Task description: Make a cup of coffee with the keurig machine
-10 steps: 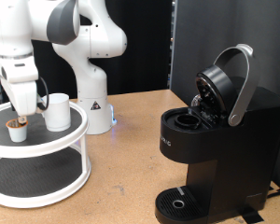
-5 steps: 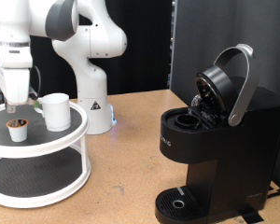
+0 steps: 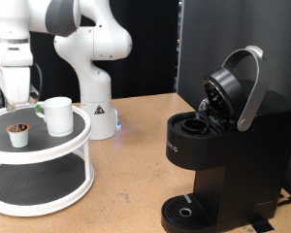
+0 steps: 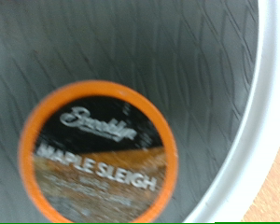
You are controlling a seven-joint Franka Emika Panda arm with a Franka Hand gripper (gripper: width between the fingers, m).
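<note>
The claw (image 3: 16, 100) hangs over the top shelf of a white round stand (image 3: 48, 160) at the exterior view's left, above a small pod (image 3: 18, 135) and holding nothing; whether it is spread or pressed together I cannot tell. The wrist view looks straight down on an orange-rimmed pod (image 4: 98, 154) lying lid-up on the dark mesh shelf (its label reads "Maple Sleigh"). The cup (image 3: 58, 116) stands on the same shelf, just beside the claw, close enough to crowd it. The keurig machine (image 3: 223, 146) sits well apart on the table (image 3: 136, 155) at the exterior view's right, lid raised and pod chamber apparently empty. The robot's white base (image 3: 95, 102) stands between them.
</note>
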